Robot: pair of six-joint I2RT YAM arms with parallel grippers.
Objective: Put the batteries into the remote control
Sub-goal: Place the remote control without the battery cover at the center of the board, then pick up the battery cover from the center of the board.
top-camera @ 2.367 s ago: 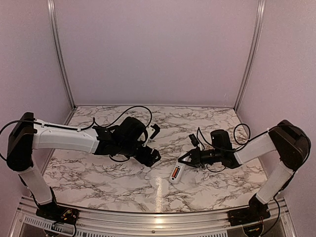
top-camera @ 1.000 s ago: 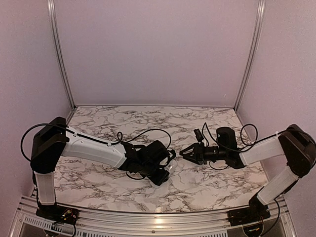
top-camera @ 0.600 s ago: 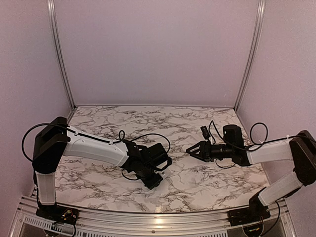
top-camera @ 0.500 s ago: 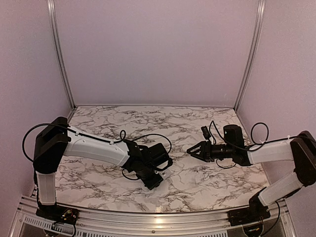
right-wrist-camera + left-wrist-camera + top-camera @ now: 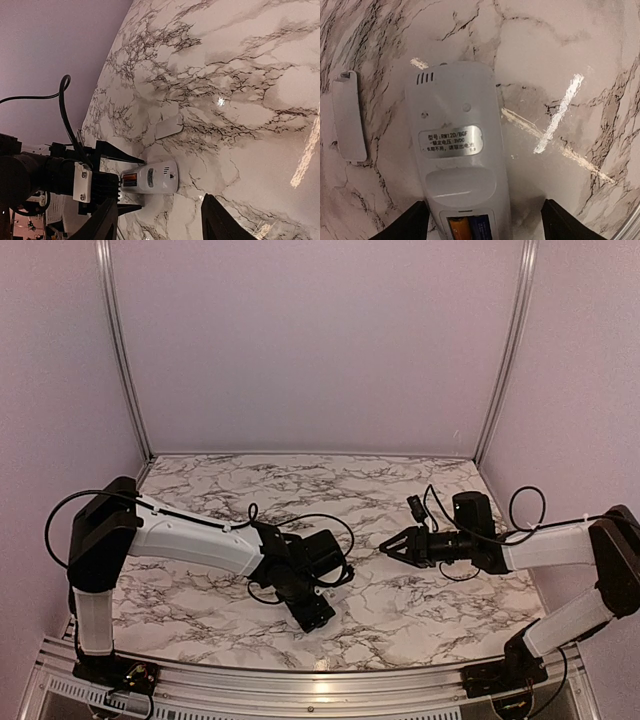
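Note:
The white remote control point(image 5: 457, 165) lies back side up on the marble table, with its battery compartment open. An orange-copper battery point(image 5: 458, 229) and a dark battery point(image 5: 481, 229) sit side by side in it. My left gripper point(image 5: 484, 212) is open, with one finger on each side of the remote's compartment end, low over the table. In the top view the left gripper point(image 5: 316, 612) hides the remote. My right gripper point(image 5: 390, 545) is open and empty, held off to the right. The right wrist view shows the remote point(image 5: 152, 176) between the left fingers.
The loose white battery cover point(image 5: 349, 117) lies flat on the table just left of the remote. It also shows in the right wrist view point(image 5: 168, 127). The metal front rail point(image 5: 320, 680) runs along the near edge of the table, close to the left gripper.
My left arm moved toward the near edge and came down over the remote. My right gripper left the remote and drew back to the right. In the last half second little moved.

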